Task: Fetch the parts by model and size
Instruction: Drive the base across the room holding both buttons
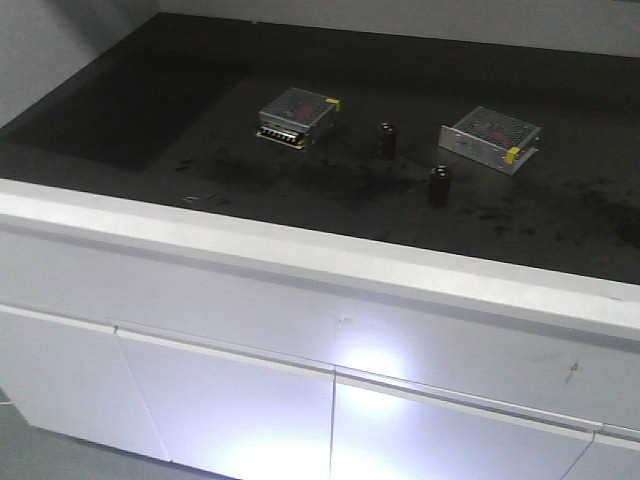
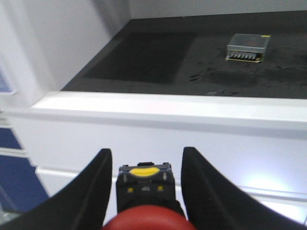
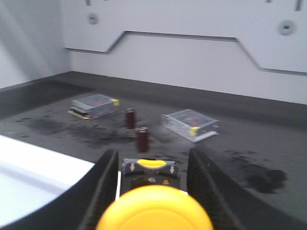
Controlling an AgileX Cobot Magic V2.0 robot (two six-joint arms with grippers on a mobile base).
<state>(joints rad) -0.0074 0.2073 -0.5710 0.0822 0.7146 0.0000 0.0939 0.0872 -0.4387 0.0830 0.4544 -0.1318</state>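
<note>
As left hand (image 2: 146, 152) has built-in red dome (image 2: 146, 219), right hand (image 3: 152, 152), yellow dome (image 3: 154, 208)

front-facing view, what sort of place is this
Probably an electronics workshop or parts-sorting bench: a black-topped white cabinet counter holds two perforated silver metal boxes and two dark red cylindrical capacitors.

Dark bench (image 1: 120, 110) above white cupboard doors (image 1: 220, 410)
The left silver box (image 1: 297, 116) sits upper centre, the right silver box (image 1: 491, 138) at upper right, both perforated; the far cylinder (image 1: 386, 141) stands upright between them, the near cylinder (image 1: 439, 185) below and right of it, both dark red.
</note>
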